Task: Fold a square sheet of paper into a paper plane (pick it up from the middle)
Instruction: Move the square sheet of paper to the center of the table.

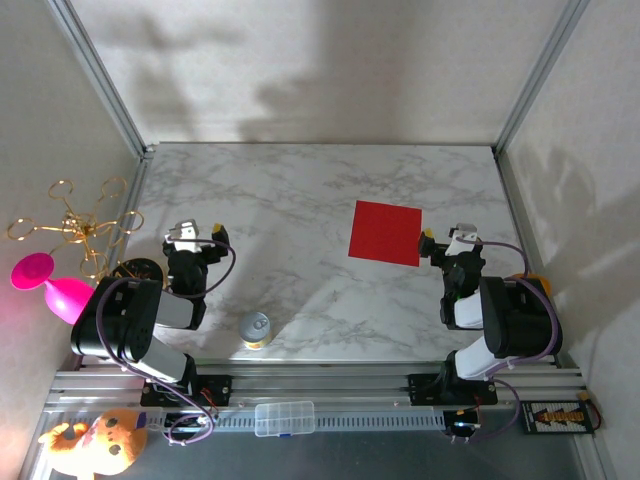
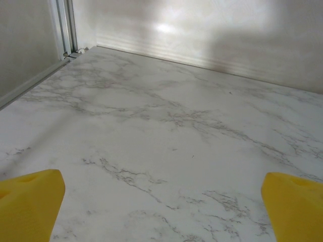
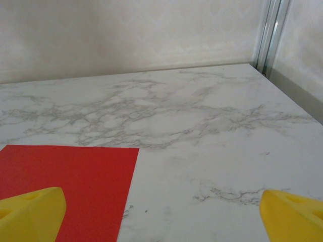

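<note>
Top external: red sheet [image 1: 386, 233] lies beside right claw [image 1: 447, 234], perhaps touching.

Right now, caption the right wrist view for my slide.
Open right gripper near the flat square sheet of paper on marble table.

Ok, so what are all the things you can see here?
white marble-patterned table: one, white with grey veins, inside pale walls
flat square sheet of bright red paper: one, red, on the table's right side
small round tin with a shiny lid: one, silver-gold, table's near edge, between the arms
gold wire ornament: one, gold, left of the table
pink balloon-like toy: one, pink, far left, beside the left arm
clear plastic box: one, see-through, on the front rail
orange plush toy: one, orange, bottom-left corner
left gripper: one, yellow fingertips, open over bare table
right gripper: one, yellow fingertips, open beside the paper
</note>
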`<state>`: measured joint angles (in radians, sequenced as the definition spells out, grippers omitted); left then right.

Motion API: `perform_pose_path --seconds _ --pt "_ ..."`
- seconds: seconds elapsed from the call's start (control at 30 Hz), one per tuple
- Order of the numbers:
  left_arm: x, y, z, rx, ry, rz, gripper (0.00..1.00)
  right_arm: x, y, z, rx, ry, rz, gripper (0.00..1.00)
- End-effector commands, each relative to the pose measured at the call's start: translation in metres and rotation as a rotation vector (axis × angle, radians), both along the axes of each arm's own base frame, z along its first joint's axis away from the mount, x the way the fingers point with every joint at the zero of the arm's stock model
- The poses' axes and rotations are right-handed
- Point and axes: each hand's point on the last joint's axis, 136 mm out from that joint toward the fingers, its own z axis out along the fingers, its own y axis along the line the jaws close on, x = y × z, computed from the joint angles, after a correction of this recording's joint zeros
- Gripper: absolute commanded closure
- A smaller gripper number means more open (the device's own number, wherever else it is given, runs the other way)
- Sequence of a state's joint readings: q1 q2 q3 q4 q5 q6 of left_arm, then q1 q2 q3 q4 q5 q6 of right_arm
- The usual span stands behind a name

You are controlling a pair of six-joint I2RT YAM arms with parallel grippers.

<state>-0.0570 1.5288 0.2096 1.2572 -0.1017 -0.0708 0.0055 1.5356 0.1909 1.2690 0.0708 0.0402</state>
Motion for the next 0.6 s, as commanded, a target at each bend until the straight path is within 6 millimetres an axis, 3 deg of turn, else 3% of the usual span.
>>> perform_pose_path --seconds 0.0,0.57 --pt "0.0059 0.0004 0.0103 0.01 -0.038 0.007 0.01 0.007 -0.0002 0.0128 -0.01 -0.047 -0.009 0.01" --pt "0.0055 0.0005 0.0106 0.011 -0.039 0.006 0.01 0.007 -0.0046 0.0159 -0.018 -0.051 -0.049 0.01"
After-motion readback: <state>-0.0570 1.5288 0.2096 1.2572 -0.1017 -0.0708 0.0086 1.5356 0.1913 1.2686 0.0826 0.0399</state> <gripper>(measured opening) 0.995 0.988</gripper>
